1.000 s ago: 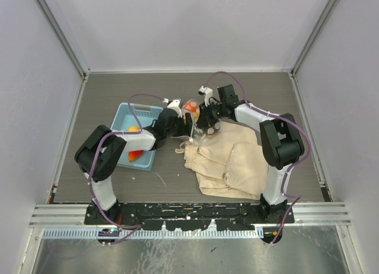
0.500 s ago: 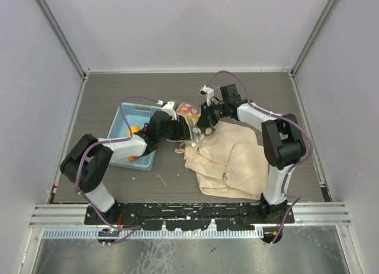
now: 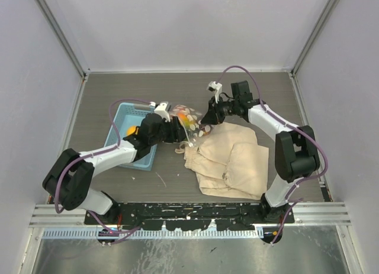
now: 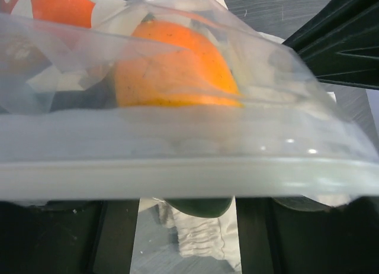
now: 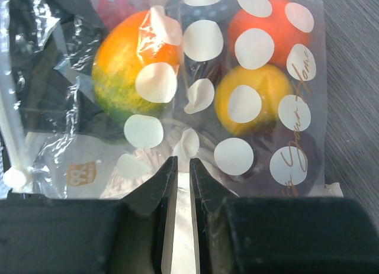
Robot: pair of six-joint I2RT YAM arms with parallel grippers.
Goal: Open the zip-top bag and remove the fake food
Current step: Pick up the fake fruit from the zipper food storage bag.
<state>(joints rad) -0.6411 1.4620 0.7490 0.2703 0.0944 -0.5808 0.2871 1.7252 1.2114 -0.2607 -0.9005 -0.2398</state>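
Pinching, right jaws: almost closed on a thin edge of the zip-top bag (image 5: 254, 117), whose white-spotted film spreads just ahead of them.
Left jaws: standing apart, with the zip strip (image 4: 177, 174) stretched across right in front of them; I cannot tell whether they grip it.
Fake food (image 5: 133, 67): orange-green, red, yellow and dark pieces, inside the bag, and an orange one in the blue basket.
Bag's place: between the two arms' tips, above the worktop (image 3: 148, 87).
Neighbours: blue basket (image 3: 135, 108) on the left, beige cloth bag (image 3: 231, 158) just beside on the right.
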